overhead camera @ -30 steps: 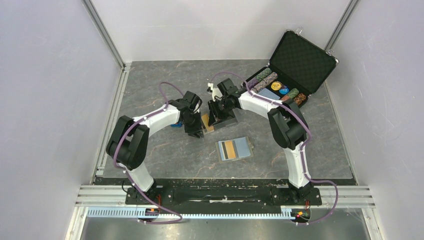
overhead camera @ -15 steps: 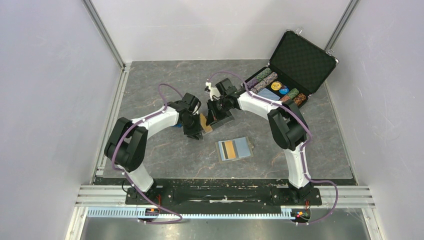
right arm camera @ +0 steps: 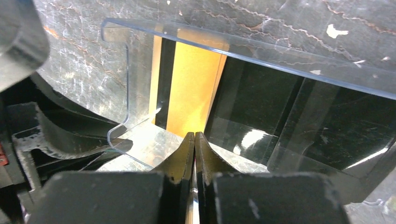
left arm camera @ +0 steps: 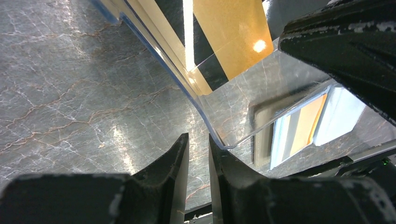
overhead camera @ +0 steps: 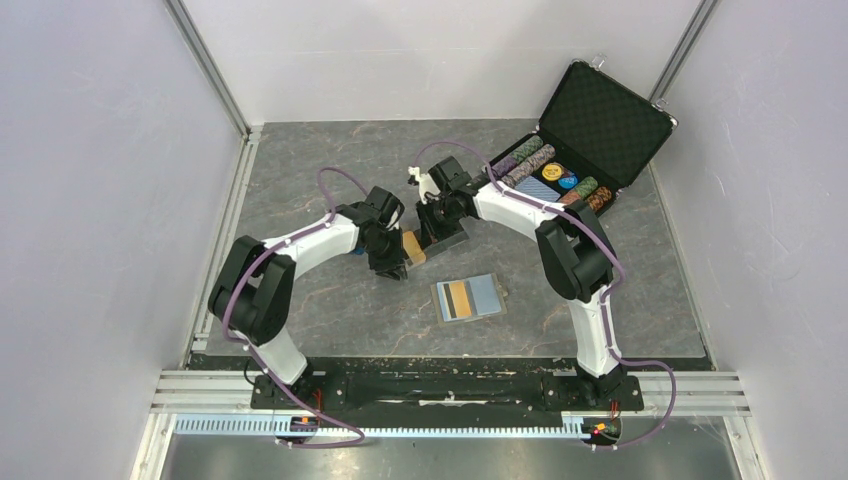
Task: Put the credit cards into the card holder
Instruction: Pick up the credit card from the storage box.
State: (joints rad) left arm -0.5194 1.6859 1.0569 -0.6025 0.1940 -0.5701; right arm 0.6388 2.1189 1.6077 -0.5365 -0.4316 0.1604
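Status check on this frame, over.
Left gripper clamped on clear tray. Right gripper shut, empty, at edge of orange card inside it. Card holder open on table, apart. No obstruction seen between tray and holder.

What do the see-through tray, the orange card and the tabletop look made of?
The clear tray: rigid glossy transparent plastic, probably acrylic; see-through, bright polished edges. The orange card: thin smooth plastic, glare spot on its face. The table: grey veined marble look with sheen; stone or printed laminate, cannot tell.
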